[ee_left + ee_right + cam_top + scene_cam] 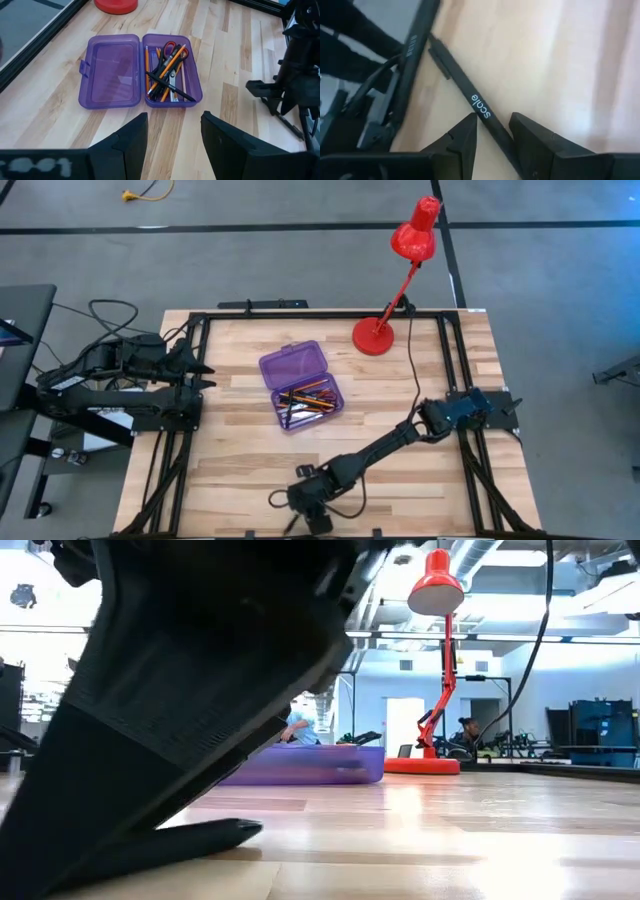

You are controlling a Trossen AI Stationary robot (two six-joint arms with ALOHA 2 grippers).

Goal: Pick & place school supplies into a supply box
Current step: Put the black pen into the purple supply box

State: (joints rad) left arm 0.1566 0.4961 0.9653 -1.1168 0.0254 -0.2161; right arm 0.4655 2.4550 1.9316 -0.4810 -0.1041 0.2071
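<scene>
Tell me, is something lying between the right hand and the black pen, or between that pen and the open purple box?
Nothing visible. The black pen already lies between the right hand's open fingers, and bare table separates it from the purple box.

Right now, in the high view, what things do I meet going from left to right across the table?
Left gripper with open fingers at the left edge → purple supply box, lid open, with pencils, pens and scissors inside → red desk lamp. The right gripper is at the near edge, roughly below the box, so I leave it out of the order.

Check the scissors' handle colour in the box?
Red handles on the scissors in the purple box; left wrist view shows it best.
</scene>
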